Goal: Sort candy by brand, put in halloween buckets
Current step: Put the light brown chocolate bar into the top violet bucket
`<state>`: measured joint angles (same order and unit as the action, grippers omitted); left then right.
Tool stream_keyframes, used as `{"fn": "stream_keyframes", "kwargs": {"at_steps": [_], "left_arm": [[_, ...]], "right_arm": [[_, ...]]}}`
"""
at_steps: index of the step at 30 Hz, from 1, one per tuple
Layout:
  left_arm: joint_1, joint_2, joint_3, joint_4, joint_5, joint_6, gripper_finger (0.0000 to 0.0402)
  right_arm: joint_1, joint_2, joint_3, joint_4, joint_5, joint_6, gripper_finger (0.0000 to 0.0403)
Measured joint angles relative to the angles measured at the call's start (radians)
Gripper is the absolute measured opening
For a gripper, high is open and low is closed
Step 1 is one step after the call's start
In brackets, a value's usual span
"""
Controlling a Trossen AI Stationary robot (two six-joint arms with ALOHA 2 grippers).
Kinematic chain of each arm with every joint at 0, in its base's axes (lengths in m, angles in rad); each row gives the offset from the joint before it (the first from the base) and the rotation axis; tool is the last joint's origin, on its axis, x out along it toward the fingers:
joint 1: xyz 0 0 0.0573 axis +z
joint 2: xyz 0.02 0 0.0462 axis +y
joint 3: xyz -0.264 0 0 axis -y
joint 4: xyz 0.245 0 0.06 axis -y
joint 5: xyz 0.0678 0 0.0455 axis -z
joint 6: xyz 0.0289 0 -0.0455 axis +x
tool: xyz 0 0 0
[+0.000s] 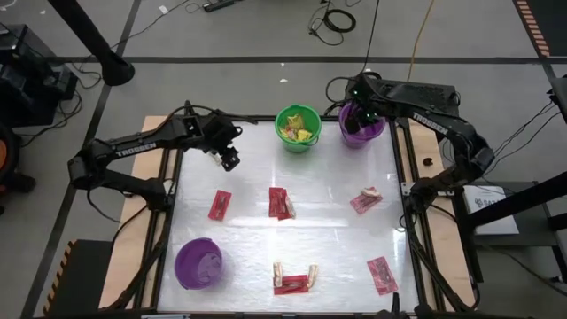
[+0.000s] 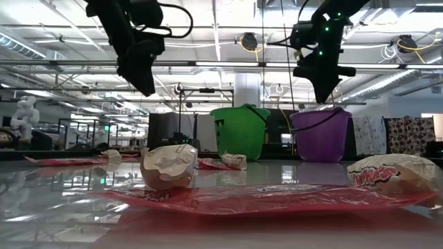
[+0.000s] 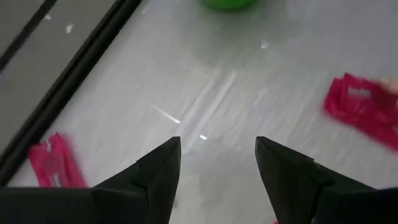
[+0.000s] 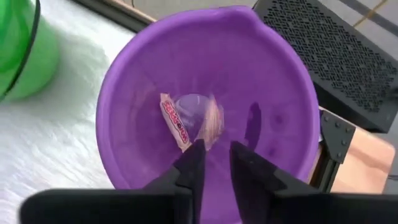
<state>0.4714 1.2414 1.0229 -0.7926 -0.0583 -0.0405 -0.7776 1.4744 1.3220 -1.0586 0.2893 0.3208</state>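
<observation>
While right gripper (image 4: 214, 155) hovers, tan candy (image 4: 177, 121) lies lengthwise inside purple bucket (image 4: 280, 74).

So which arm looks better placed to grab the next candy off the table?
Probably the left. Its gripper hangs open above the table, close to a red packet. The right gripper is over the far purple bucket, away from the loose candy.

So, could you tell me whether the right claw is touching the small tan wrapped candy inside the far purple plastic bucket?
Apart. The right wrist view shows the right claw open above the purple plastic bucket, with the tan wrapped candy lying on the bottom.
</observation>
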Motion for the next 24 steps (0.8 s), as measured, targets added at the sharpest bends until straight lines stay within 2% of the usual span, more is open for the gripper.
{"fn": "stream_keyframes", "kwargs": {"at_steps": [5,7,10,15,21,24], "left_arm": [[0.007,0.001,0.0,-0.009,-0.003,0.1,0.0215],[0.008,0.001,-0.013,0.004,-0.009,0.128,0.0215],[0.009,0.002,-0.041,-0.009,-0.018,0.133,0.0215],[0.009,0.003,-0.155,-0.011,-0.025,0.118,0.0215],[0.01,0.002,-0.269,0.086,-0.227,0.002,0.0215],[0.009,0.002,-0.304,0.117,-0.268,-0.161,0.0215]], "right_arm": [[0.0,-0.001,0.0,0.037,-0.01,0.011,0.0111],[0.004,-0.012,0.0,0.047,-0.07,0.02,0.0123],[0.041,-0.027,0.0,0.101,-0.172,0.043,0.0129],[0.138,-0.064,0.0,0.195,-0.216,0.072,0.013],[0.304,-0.115,0.0,0.29,-0.217,0.073,0.013],[0.387,-0.12,0.0,0.324,-0.217,0.055,0.013]]}}
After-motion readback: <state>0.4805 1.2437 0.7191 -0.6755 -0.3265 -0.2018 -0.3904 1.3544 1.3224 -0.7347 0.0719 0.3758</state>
